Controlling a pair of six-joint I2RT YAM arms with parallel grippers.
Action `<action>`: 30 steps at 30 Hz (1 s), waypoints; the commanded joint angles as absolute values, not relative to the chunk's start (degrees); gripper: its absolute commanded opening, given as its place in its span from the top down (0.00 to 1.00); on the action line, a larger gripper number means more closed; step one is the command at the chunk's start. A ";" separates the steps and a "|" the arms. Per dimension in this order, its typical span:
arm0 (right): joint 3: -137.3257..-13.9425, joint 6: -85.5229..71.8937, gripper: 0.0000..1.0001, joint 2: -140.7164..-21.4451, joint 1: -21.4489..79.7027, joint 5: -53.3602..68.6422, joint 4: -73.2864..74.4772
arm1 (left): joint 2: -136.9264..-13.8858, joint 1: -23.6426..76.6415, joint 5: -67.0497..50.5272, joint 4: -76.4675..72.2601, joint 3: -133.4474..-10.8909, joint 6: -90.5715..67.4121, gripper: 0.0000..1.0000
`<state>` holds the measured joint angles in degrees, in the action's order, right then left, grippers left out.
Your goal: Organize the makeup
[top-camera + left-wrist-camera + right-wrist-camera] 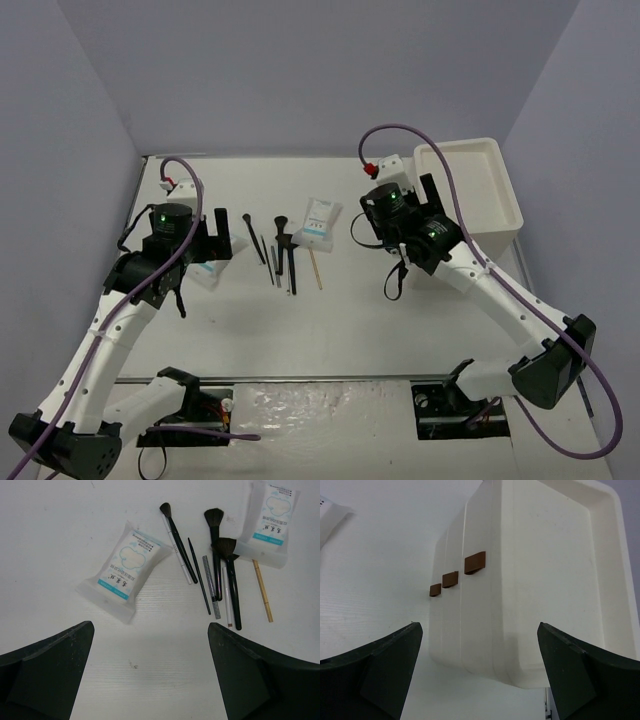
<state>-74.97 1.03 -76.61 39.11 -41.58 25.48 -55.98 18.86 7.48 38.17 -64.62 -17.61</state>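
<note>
The makeup lies on the white table [340,320]. One white packet with blue print [127,567] lies just ahead of my left gripper [150,625], which is open and holds nothing. A second packet [267,522] sits to the right. Between them lie several black brushes [215,545], a checkered stick [211,587], a white pencil [227,600] and a gold stick [262,590]. In the top view the brushes [285,250] and the far packet [320,215] lie at mid-table, and the near packet [205,272] pokes out beside my left gripper [210,245]. My right gripper [415,200] is open and empty.
A big white box [520,580] with three brown knobs [475,562] stands right in front of my right gripper [479,625]. In the top view the box [470,190] is at the back right, beside the wall. Grey walls close in the table on three sides.
</note>
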 commanded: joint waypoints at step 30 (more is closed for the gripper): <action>-80.33 22.25 0.34 -113.01 39.06 -70.88 7.32 | -53.93 8.35 10.81 32.13 -58.27 -17.68 0.03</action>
<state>-77.81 17.52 -112.74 39.59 -67.61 13.63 -54.58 9.28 11.00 35.31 -57.17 -17.02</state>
